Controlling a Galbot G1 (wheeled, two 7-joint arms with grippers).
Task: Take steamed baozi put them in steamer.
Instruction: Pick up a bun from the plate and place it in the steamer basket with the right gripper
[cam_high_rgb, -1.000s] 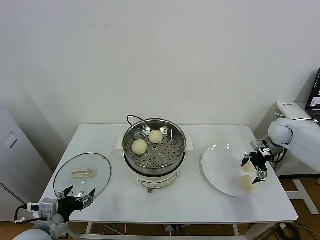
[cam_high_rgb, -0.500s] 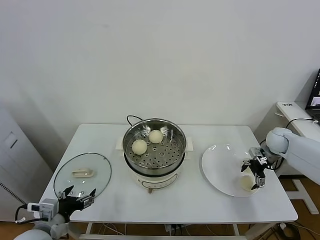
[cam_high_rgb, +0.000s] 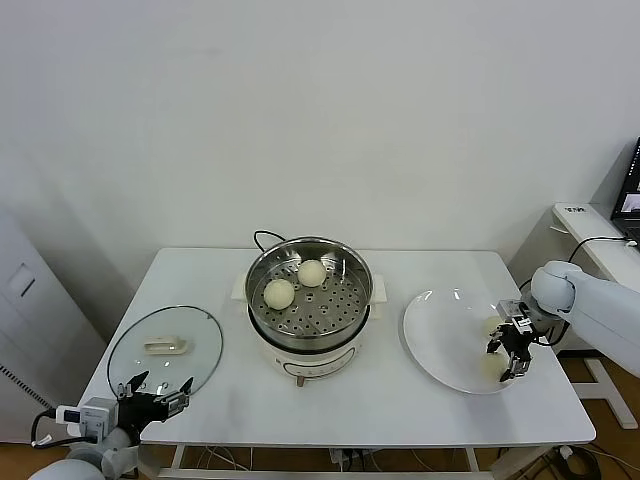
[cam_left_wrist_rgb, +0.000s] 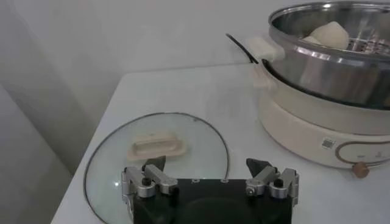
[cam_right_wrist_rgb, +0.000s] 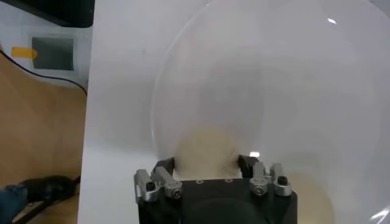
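Two smooth round buns in the shiny metal steamer, at 12 o'clock on the white table. Little holes all over its floor, cream cooker base underneath. Two more buns on the flat white plate at 3 o'clock. Right gripper down on the plate, fingers closing around one soft bun; the other bun just beside it. Round glass lid with a cream handle at 9 o'clock. Left gripper parked at 7 o'clock by the lid, fingers wide apart.
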